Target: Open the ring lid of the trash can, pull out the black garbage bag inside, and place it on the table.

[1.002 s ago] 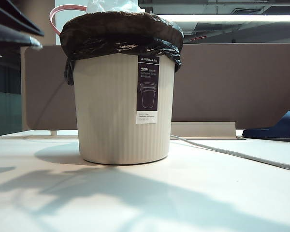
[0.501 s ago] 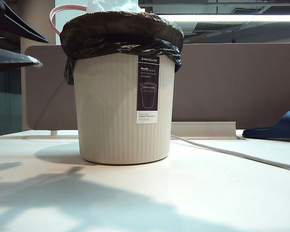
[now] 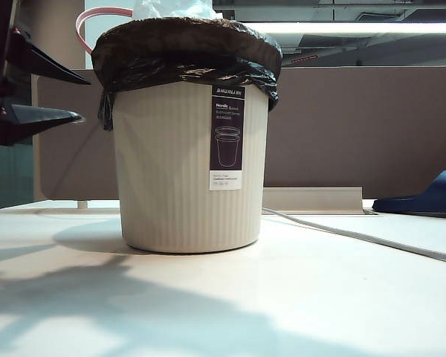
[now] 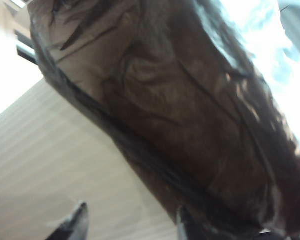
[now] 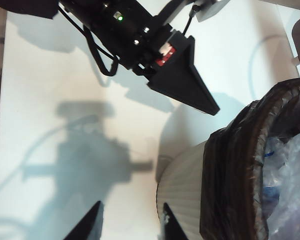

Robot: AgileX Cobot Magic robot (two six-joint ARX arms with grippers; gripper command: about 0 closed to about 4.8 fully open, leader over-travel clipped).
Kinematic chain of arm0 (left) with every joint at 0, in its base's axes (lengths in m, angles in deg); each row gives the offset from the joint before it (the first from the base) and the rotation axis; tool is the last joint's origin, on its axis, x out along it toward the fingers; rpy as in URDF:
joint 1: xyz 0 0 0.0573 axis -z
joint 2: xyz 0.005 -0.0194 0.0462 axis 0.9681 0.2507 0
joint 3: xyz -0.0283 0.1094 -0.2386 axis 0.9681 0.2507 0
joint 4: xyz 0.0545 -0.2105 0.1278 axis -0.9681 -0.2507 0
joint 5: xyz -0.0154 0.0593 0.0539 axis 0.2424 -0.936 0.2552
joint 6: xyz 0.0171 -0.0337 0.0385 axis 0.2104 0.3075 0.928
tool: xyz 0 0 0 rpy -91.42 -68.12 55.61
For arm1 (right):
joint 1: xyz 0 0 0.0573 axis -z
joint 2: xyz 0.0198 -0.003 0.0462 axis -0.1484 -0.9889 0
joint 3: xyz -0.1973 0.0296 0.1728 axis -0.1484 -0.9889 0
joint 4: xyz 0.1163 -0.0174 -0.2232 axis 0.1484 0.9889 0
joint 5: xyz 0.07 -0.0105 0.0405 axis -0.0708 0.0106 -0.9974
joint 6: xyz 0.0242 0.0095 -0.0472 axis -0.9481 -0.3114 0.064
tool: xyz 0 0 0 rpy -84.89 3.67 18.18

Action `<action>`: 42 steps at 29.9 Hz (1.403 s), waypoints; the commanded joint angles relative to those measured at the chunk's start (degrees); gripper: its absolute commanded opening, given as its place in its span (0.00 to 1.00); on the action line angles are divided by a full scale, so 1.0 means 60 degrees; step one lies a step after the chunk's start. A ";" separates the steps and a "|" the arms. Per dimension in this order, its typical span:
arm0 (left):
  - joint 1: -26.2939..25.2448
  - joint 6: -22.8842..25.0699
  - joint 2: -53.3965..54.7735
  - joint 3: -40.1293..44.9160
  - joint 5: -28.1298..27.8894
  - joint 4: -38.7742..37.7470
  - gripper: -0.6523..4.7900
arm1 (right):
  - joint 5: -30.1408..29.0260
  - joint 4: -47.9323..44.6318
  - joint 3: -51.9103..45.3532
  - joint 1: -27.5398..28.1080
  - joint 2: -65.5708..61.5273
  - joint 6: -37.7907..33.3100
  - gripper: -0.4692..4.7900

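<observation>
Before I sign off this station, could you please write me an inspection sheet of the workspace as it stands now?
Surface: table, white, arm shadows.
Job's things: trash can upright; black garbage bag folded over its rim; ring lid raised behind.
Clutter: blue slipper at back right.
Grippers: left gripper open beside the rim, empty; right gripper open above, empty.
Cables: white cable across the table.
Surroundings: brown partition.
</observation>
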 commanded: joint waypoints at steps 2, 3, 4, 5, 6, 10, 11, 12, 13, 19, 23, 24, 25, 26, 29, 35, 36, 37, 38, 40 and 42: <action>0.0004 -0.1246 0.0860 0.0000 0.0098 0.1923 0.55 | 0.0025 -0.0127 0.0047 -0.0018 0.0000 -0.0047 0.37; 0.0004 -0.1504 0.1071 -0.0004 0.0076 0.2331 0.57 | 0.0025 -0.0127 0.0047 -0.0018 0.0000 -0.0047 0.37; 0.0004 -0.1672 0.1217 -0.0007 0.0066 0.2601 0.57 | 0.0022 -0.0135 0.0047 -0.0018 0.0000 -0.0047 0.37; 0.0004 -0.1796 0.1381 -0.0025 0.0066 0.2863 0.57 | 0.0033 -0.0157 0.0047 -0.0018 -0.0018 -0.0044 0.37; 0.0004 -0.1887 0.1501 -0.0058 0.0069 0.3002 0.57 | 0.0047 -0.0178 0.0047 -0.0018 -0.0036 -0.0047 0.37; 0.0007 -0.2142 0.1803 -0.0073 -0.0007 0.3512 0.57 | 0.0230 -0.0200 0.0047 -0.0015 -0.0117 -0.0036 0.37; 0.0007 -0.2142 0.1832 -0.0073 -0.0007 0.3603 0.57 | 0.0230 -0.0208 0.0047 -0.0015 -0.0146 -0.0036 0.37; 0.0007 -0.2142 0.1832 -0.0073 -0.0015 0.3614 0.57 | 0.0226 -0.0222 0.0047 -0.0015 -0.0164 -0.0036 0.37; 0.0007 -0.2138 0.1832 -0.0091 -0.0109 0.3614 0.57 | 0.0230 -0.0270 0.0047 -0.0018 -0.0219 -0.0036 0.37; 0.0153 -0.2142 0.1851 -0.0572 -0.0109 0.3410 0.57 | 0.0215 -0.0495 0.0047 -0.0018 -0.0390 -0.0033 0.36; 0.0270 -0.2138 0.1891 -0.0820 -0.0127 0.3144 0.59 | 0.0230 -0.0579 0.0047 -0.0025 -0.0419 -0.0036 0.36; 0.0277 -0.2131 0.1916 -0.0852 -0.0113 0.3075 0.61 | 0.0233 -0.0590 0.0047 -0.0025 -0.0419 -0.0040 0.36; 0.0277 -0.2113 0.1945 -0.0867 -0.0109 0.2991 0.66 | 0.0237 -0.0605 0.0047 -0.0018 -0.0419 -0.0036 0.36; 0.0277 -0.2087 0.1953 -0.0867 -0.0087 0.2881 0.69 | 0.0248 -0.0616 0.0047 -0.0018 -0.0419 -0.0036 0.36; 0.0277 -0.1851 0.1953 -0.0867 -0.0004 0.2477 0.71 | 0.0270 -0.0619 0.0047 -0.0015 -0.0419 -0.0036 0.36; 0.0280 -0.1821 0.1960 -0.0867 -0.0189 0.2404 0.71 | 0.0262 -0.0688 0.0047 -0.0015 -0.0433 -0.0036 0.36; 0.0288 -0.1821 0.1982 -0.0874 -0.0189 0.2412 0.71 | 0.0262 -0.0699 0.0047 -0.0015 -0.0433 -0.0036 0.36; 0.0288 -0.1821 0.2022 -0.0878 -0.0189 0.2422 0.71 | 0.0262 -0.0703 0.0047 -0.0015 -0.0433 -0.0036 0.36; 0.0291 -0.1821 0.2062 -0.0878 -0.0189 0.2419 0.71 | 0.0262 -0.0703 0.0047 -0.0015 -0.0433 -0.0036 0.36; 0.0299 -0.1832 0.2189 -0.0878 -0.0222 0.2426 0.71 | 0.0262 -0.0703 0.0047 -0.0015 -0.0437 -0.0036 0.36; 0.0379 -0.1887 0.2320 -0.0878 -0.0222 0.2484 0.70 | 0.0262 -0.0703 0.0047 -0.0015 -0.0437 -0.0040 0.36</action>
